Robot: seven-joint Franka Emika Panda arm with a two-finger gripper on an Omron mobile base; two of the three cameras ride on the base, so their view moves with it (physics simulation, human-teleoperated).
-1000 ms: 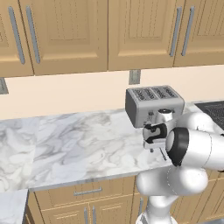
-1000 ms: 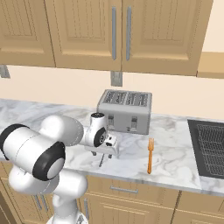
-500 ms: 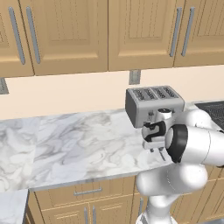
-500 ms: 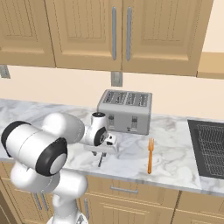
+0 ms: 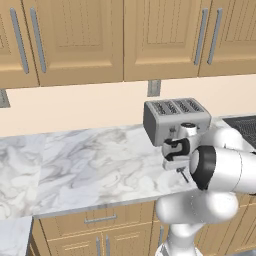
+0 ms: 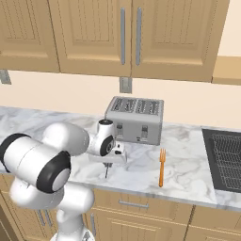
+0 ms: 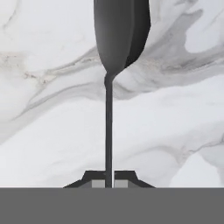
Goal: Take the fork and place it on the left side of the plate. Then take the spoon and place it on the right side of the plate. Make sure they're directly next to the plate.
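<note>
Hand (image 7: 109, 183) is clamped partway along the spoon (image 7: 114, 57) handle, bowl hanging out ahead over the marble surface (image 7: 175, 113), so that thin grip could let it pivot or slip during carry.

Fork (image 6: 161, 167) right of spoon (image 7: 114, 65), before toaster (image 6: 135, 119).

The arm bends low and forward, its tool (image 7: 109, 183) pointing down, fingers closed together

Matt dark metal spoon (image 7: 114, 39); glossy veined marble counter (image 7: 52, 131).
</note>
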